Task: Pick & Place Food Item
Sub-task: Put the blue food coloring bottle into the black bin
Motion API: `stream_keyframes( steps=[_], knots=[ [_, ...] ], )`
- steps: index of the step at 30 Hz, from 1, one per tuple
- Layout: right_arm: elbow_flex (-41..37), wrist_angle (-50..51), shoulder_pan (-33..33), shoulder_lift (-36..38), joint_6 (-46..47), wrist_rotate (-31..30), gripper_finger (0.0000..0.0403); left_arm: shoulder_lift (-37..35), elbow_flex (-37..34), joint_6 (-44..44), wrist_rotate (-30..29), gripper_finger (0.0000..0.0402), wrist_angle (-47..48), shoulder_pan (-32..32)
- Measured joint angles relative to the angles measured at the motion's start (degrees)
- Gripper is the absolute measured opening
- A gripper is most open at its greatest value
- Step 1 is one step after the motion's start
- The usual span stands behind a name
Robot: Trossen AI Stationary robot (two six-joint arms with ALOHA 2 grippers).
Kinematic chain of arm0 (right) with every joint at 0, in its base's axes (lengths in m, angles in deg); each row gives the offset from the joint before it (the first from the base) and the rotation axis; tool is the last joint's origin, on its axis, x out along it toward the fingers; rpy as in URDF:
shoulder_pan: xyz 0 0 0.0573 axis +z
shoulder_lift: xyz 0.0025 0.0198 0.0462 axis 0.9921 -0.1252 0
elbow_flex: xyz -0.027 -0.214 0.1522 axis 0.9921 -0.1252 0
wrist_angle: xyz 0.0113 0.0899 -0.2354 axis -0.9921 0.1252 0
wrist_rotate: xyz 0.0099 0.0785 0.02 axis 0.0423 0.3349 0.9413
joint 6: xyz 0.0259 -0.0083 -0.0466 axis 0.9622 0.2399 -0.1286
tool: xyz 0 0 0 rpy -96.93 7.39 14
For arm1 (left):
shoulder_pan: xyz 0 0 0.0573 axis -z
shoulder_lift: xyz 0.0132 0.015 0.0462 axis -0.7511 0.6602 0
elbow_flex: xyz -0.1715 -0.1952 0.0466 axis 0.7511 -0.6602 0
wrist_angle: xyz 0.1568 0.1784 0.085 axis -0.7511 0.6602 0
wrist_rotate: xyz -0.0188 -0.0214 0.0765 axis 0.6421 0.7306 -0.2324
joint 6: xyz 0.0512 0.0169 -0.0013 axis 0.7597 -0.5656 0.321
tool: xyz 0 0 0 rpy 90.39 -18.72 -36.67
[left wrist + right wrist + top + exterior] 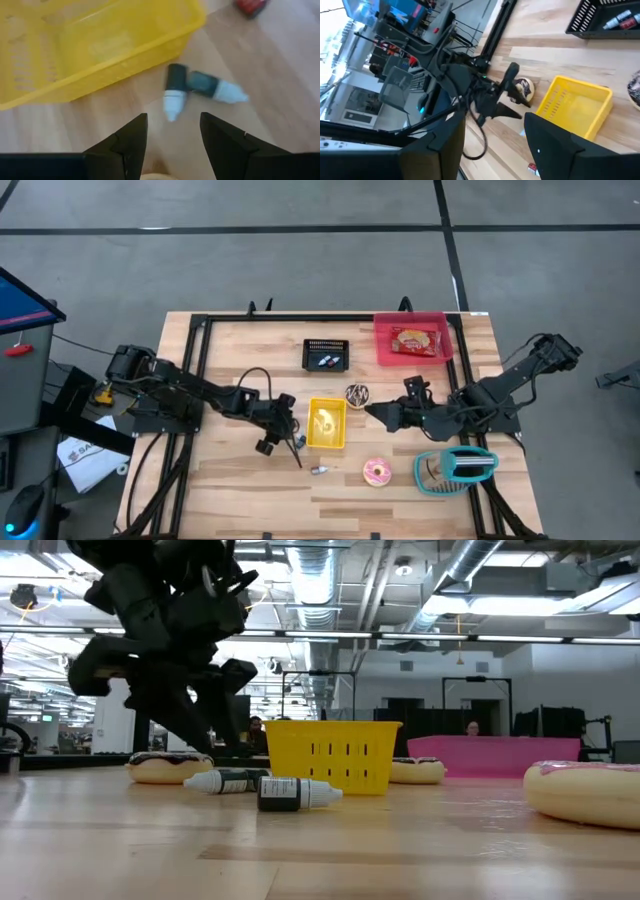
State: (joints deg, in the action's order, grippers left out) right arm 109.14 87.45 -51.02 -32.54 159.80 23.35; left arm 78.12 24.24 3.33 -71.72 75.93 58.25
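A chocolate-glazed donut lies on the table left of the yellow basket. My left gripper is open and slants down over this donut, whose pale edge shows low between the fingers. Two small bottles lie just beyond the fingertips, beside the basket. My right gripper hangs open above the table, right of the basket, with nothing between its fingers. A sprinkled donut lies behind the basket and a pink donut lies near the front. My left gripper's fingers come down slanting from the table's left, right at the top of the chocolate-glazed donut. The arm and the donut hide the place where they meet, so I cannot tell whether they touch.
A pink tray with a red food packet stands at the far right. A black basket holding small bottles is at the far middle. A teal object sits at the near right. Black frame rails run along the table's edges.
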Motion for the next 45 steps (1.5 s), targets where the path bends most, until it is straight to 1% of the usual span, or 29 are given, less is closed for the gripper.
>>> stream_keyframes(
  steps=[4, 15, 26, 38, 45],
  knots=[
    [0.00, -0.33, 0.00, 0.00, -0.22, -1.01, 0.0197, 0.77, 0.02, 2.59, 0.48, 0.0176, -0.68, 0.26],
    [0.00, -1.41, 0.01, 0.00, -0.64, -1.06, 0.0196, 5.48, 0.10, 2.74, 0.47, 0.0176, -5.33, 0.30],
    [0.00, -1.44, 0.02, 0.00, -0.83, -0.84, 0.0196, 6.84, 0.04, 2.72, 0.57, 0.0175, -7.79, 0.15],
    [0.00, -1.44, 0.28, 0.00, -1.21, -0.77, 0.0196, 6.84, 0.04, 2.66, 1.44, 0.0135, -7.89, -0.13],
    [0.00, -1.44, 0.87, 0.02, -1.25, -0.69, 0.0196, 6.84, 0.04, 1.92, 1.47, 0.0129, -7.89, -0.12]
  ],
)
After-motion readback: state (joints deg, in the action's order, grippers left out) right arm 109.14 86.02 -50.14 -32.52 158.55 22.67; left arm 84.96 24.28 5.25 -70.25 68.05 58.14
